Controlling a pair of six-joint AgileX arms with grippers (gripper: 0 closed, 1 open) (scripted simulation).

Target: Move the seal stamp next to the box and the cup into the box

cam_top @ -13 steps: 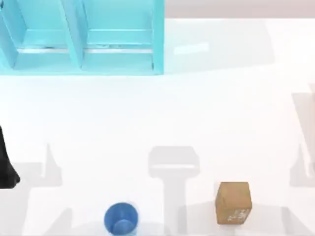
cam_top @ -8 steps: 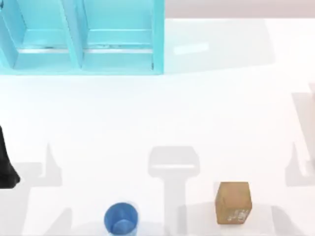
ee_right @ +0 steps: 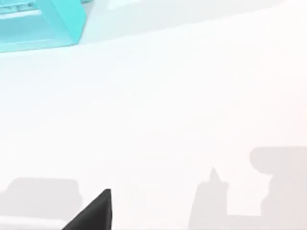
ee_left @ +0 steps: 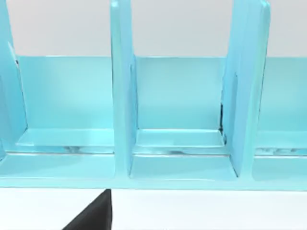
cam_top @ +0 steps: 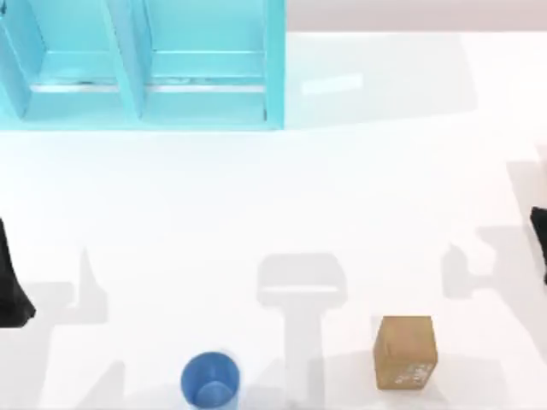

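The stamp point(cam_top: 405, 353) is found upright on the white bench point(cam_top: 359, 196) near its front edge, right of centre, with the cup point(cam_top: 209, 380) well apart to its left at the front edge, mouth up; both are far from the turquoise box point(cam_top: 141, 64), which is set at the back left with its compartments open. The left end effector point(cam_top: 10, 282) is seen at the left edge and the right end effector point(cam_top: 538, 239) at the right edge, neither touching anything. Whether either is released or clenched cannot be told.
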